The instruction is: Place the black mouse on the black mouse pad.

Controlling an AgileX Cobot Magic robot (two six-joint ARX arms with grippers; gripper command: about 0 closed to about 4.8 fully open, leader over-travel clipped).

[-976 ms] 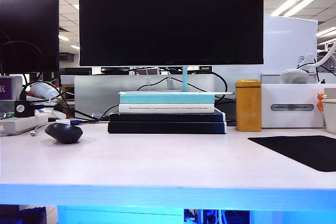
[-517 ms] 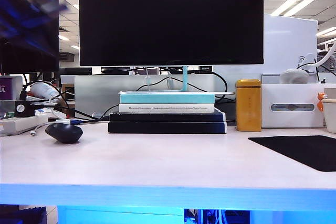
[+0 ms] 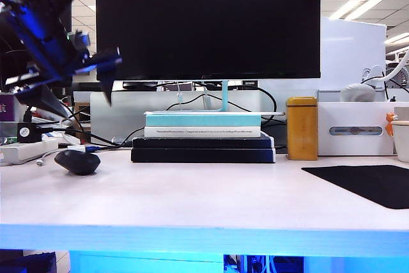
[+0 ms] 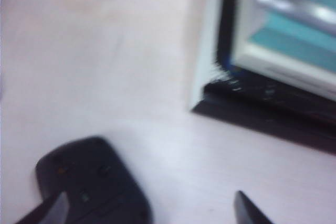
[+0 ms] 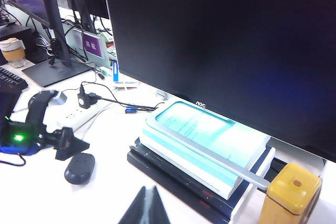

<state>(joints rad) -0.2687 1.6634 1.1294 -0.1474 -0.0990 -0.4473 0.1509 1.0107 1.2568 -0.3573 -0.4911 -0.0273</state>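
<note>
Desk (image 3: 192,202) holds black mouse (image 3: 77,162) below left hand (image 3: 96,78).

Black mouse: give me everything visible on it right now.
The black mouse is a small matte black low oval dome, no cord visible. It lies flat on the pale desk at the exterior view's left, in front of the power strip and left of the book stack. Nothing grips it: the left hand hangs open above it. It is far from the black mouse pad.
</note>
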